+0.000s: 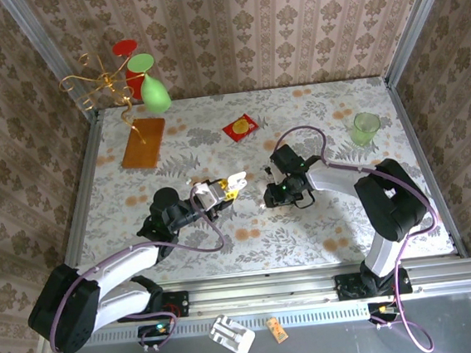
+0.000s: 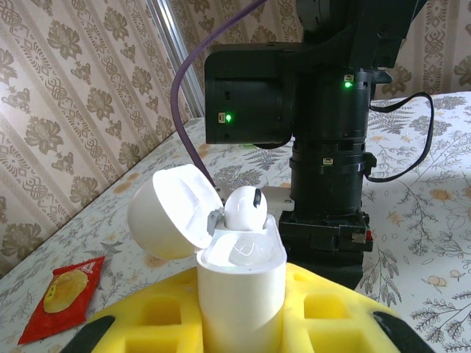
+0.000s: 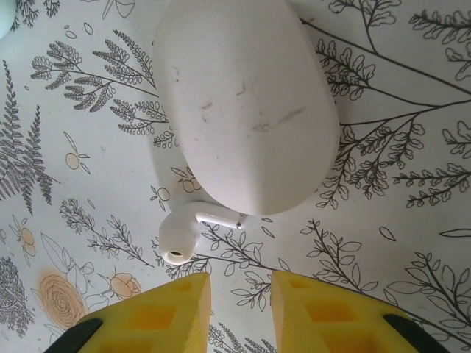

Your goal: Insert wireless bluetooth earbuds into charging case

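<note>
Pincer report: left pincer (image 2: 243, 315) clamped on charging case (image 2: 241, 283), right pincer (image 3: 239, 294) parted over loose earbud (image 3: 180, 237)

Yellow fingers (image 2: 158, 312) of the left pincer press on both sides of the white charging case and hold it upright above the table (image 2: 434, 243). Its rounded lid (image 2: 173, 213) is swung open to the left. One seated earbud (image 2: 245, 208) sits in the case mouth, its top well above the rim. The black right arm (image 2: 327, 147) stands just behind it, with green lights lit.

The right pincer's yellow fingers (image 3: 158, 316) stand apart with bare table between them, gripping nothing. Just beyond their tips the loose earbud lies on the fern-patterned cloth. In the right wrist view, its stem points toward the held white charging case (image 3: 246, 103), and its tip is at that case's edge.

From above, both pincers are near the middle of the table, close together. A red packet (image 1: 240, 127) lies farther back, and a green cup (image 1: 366, 127) stands toward the right edge.
</note>
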Available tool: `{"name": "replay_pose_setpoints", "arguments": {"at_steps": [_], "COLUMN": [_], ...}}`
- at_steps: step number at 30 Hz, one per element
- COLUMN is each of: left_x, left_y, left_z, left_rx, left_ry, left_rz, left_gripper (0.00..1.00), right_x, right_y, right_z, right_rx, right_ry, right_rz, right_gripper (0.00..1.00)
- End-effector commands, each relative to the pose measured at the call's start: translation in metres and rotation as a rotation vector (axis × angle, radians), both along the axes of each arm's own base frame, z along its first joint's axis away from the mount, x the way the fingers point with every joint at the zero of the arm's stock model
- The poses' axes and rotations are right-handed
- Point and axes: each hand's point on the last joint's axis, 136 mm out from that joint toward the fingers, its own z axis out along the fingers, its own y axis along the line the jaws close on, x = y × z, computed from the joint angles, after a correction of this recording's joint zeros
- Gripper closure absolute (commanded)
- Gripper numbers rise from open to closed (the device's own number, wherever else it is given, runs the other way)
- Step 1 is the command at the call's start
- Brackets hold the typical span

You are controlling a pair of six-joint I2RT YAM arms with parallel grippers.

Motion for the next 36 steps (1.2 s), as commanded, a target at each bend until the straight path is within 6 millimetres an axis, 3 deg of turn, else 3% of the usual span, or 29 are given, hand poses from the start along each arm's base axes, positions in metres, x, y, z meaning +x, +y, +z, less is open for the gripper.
{"name": "replay_pose_setpoints", "arguments": {"at_steps": [1,5,17,24,36], "left_x": [-0.003,-0.002,-0.007,-0.009,-0.005], "left_y": [0.0,0.003,0.013,0.015,0.026], "left_z": [0.017,0.019,0.021,0.021,0.02], "left_rx": [-0.026,-0.048,-0.037,-0.033,-0.046], "left_ry": [-0.06,-0.068,-0.069,-0.071,-0.064], "left_rz": [-0.004,0.017,0.042,0.051,0.096], "left_gripper": [1.0,1.0,1.0,1.0,1.0], "right_x": [0.007,0.012,0.031,0.02,0.024], "right_y": [0.002,0.009,0.042,0.048,0.032], "right_z": [0.014,0.023,0.012,0.0,0.046], "right_rx": [-0.003,0.023,0.105,0.116,0.039], "right_ry": [-0.041,-0.089,-0.028,0.029,-0.18], "right_rz": [0.001,0.038,0.087,0.121,0.137], "right_gripper": [0.7,0.67,0.54,0.51,0.49]}}
